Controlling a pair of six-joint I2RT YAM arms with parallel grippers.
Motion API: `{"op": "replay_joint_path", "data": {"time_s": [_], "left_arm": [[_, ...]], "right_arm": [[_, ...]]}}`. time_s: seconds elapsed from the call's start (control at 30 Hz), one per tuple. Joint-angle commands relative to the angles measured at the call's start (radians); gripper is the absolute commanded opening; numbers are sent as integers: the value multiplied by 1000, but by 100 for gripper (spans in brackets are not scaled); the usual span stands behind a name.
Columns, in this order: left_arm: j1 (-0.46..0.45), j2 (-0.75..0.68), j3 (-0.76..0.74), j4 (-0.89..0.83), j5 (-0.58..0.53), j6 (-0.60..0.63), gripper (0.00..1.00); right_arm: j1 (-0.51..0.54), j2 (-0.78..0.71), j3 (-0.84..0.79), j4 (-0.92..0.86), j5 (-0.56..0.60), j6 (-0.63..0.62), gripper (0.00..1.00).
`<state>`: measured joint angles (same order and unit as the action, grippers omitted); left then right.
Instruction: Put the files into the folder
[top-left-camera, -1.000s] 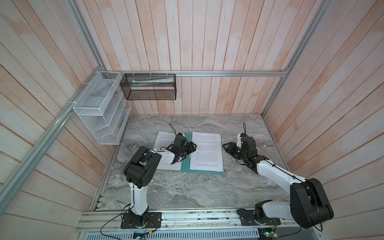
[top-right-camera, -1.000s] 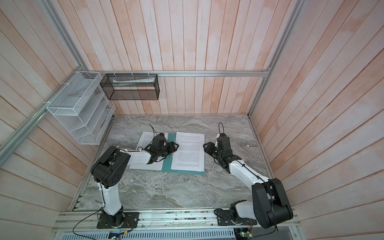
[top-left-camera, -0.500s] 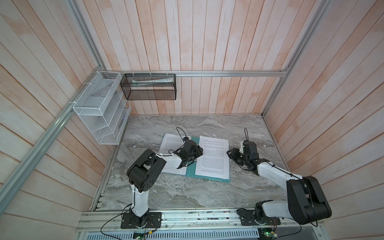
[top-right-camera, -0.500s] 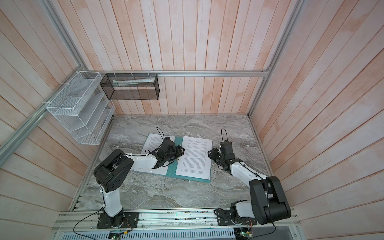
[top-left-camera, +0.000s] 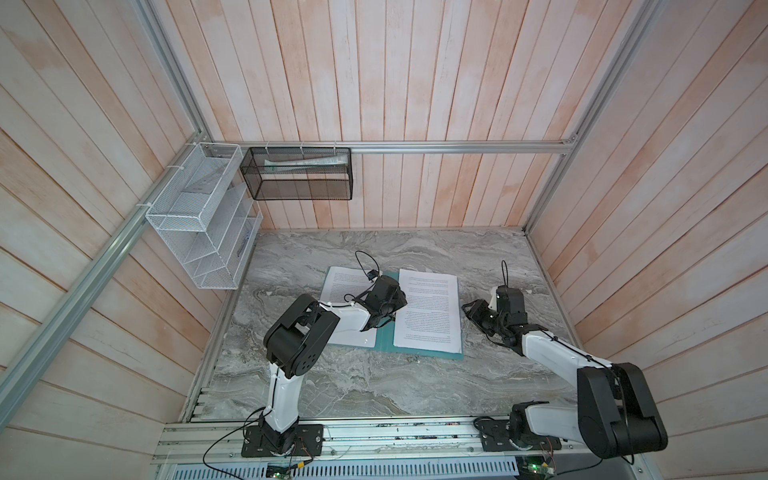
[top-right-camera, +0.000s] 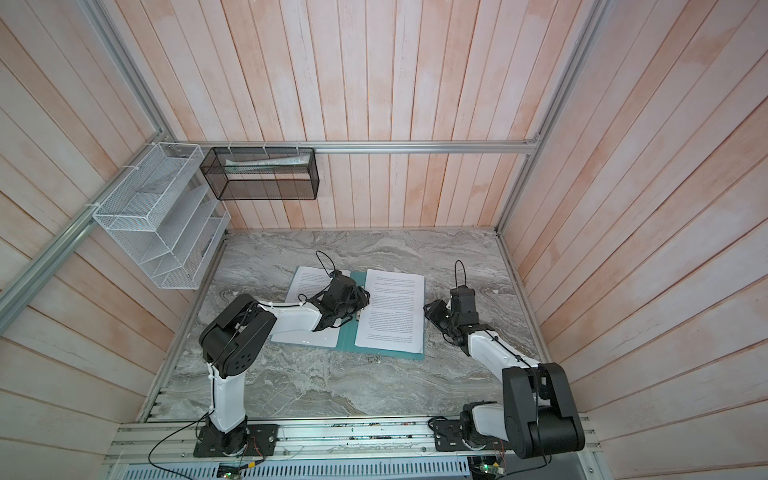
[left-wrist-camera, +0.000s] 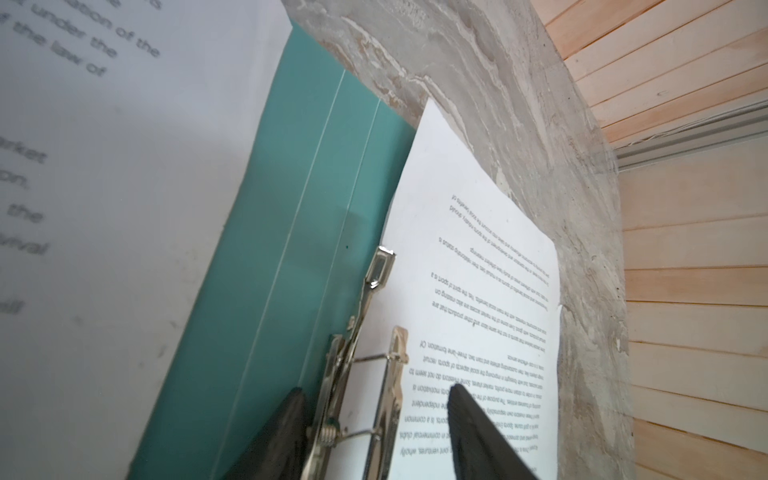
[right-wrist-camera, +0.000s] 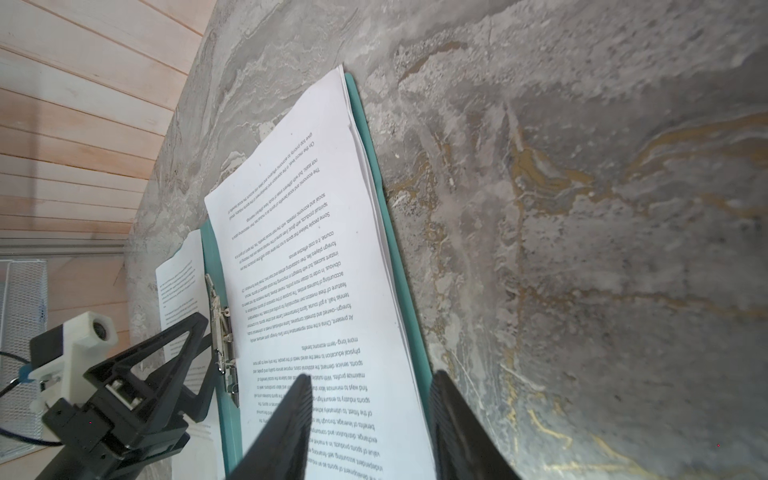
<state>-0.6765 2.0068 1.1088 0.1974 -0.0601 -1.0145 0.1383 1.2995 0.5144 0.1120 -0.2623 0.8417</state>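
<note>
On the surface (top-left-camera: 374, 386), you had the files (top-left-camera: 428, 311) lying in the open folder (top-left-camera: 384, 340), clip (left-wrist-camera: 392, 386) apparently unfastened, one sheet (top-left-camera: 340, 286) beside them; left fingers (left-wrist-camera: 282, 436) and right fingers (right-wrist-camera: 291, 415) apart.

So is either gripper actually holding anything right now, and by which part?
Nothing looks gripped. The left gripper straddles the metal clip in the folder, jaws apart; the right gripper stands open over the outer edge of the files. Contact cannot be told.

Robot lab booth: plank walls (top-left-camera: 415, 83) and aluminium rails (top-left-camera: 457, 146) are enclosing a marble tabletop (top-left-camera: 374, 386), mesh racks (top-left-camera: 199, 232) hanging above its far-left corner.
</note>
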Motion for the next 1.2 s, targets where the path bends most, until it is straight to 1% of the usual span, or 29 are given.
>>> {"op": "replay_joint_path", "data": {"time_s": [0.0, 0.17, 0.27, 0.37, 0.57, 0.7, 0.8, 0.93, 1.1, 1.17], "left_arm": [[1, 46, 8, -95, -38, -16, 57], [1, 60, 37, -113, -64, -40, 57], [1, 77, 56, -121, -92, -52, 57], [3, 101, 82, -126, -114, -58, 56], [15, 138, 131, -151, -137, -59, 52], [41, 140, 123, -154, -147, -64, 47], [65, 136, 109, -139, -138, -60, 43], [86, 135, 106, -128, -131, -44, 42], [88, 110, 71, -52, -101, -13, 43], [86, 86, 53, -8, -87, 4, 45]], "right_arm": [[-14, 8, -11, 27, -37, -8, 45], [-17, 50, 14, 53, -74, -35, 45], [-17, 93, 43, 61, -115, -59, 44], [-17, 121, 50, 92, -147, -59, 43], [-16, 136, 63, 103, -165, -60, 41], [-16, 139, 74, 99, -166, -65, 40], [-16, 143, 79, 105, -168, -61, 41], [-16, 151, 88, 102, -170, -58, 40], [-16, 153, 92, 105, -182, -60, 38], [-16, 153, 100, 114, -203, -73, 38]]}}
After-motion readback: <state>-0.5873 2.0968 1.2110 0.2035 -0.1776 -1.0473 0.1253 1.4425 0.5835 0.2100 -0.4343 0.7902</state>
